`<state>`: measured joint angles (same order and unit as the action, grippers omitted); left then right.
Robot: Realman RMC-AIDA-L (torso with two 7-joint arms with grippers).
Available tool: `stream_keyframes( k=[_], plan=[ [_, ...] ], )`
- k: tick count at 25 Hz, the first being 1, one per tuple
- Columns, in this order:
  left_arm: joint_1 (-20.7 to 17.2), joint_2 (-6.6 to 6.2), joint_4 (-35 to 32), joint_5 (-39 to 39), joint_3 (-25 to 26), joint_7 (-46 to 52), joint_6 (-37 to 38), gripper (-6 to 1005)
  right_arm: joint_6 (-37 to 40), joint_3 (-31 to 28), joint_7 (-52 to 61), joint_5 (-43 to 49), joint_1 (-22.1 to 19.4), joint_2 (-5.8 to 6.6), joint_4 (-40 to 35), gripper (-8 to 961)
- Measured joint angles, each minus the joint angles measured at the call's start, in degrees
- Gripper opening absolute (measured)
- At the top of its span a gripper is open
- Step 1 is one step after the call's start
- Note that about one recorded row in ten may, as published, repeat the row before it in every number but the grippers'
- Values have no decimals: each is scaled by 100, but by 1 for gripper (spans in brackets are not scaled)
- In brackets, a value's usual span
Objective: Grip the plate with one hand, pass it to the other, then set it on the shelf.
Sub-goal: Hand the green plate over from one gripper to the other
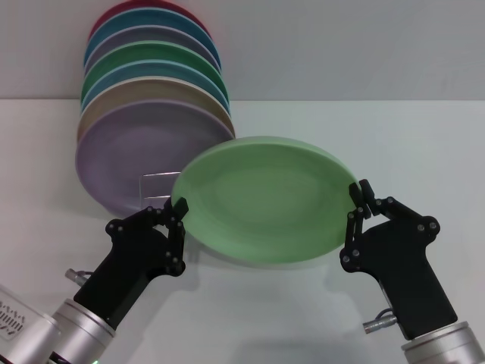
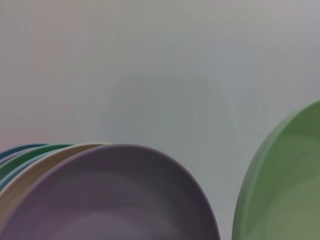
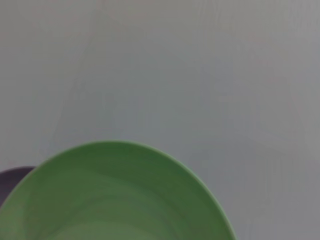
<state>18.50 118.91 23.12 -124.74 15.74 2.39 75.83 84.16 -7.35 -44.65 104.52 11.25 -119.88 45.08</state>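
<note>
The pale mint-green plate [image 1: 261, 201] hangs tilted above the table between my two grippers. My right gripper [image 1: 358, 206] is shut on its right rim, and the plate fills the bottom of the right wrist view [image 3: 115, 195]. My left gripper [image 1: 178, 214] is at the plate's left rim; I cannot see whether it grips. The plate's edge shows in the left wrist view [image 2: 285, 185]. The silver wire shelf [image 1: 155, 184] stands just behind the left gripper, mostly hidden by plates.
Several coloured plates lean in a row at the back left, with a lilac plate [image 1: 129, 155] in front, also in the left wrist view [image 2: 110, 200]. A darker green plate [image 1: 163, 57] stands further back. The white table [image 1: 379, 136] extends to the right.
</note>
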Motion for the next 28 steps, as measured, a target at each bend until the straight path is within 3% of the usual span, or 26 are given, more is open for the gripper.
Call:
stream_keyframes(
  k=[26, 28],
  plan=[
    [-85, -35, -3, 3, 289, -29, 232, 40, 202, 281, 55, 113, 121, 51, -116, 129],
    [-105, -38, -4, 1, 339, -29, 295, 40, 418, 384, 57, 118, 92, 55, -140, 346]
  ],
)
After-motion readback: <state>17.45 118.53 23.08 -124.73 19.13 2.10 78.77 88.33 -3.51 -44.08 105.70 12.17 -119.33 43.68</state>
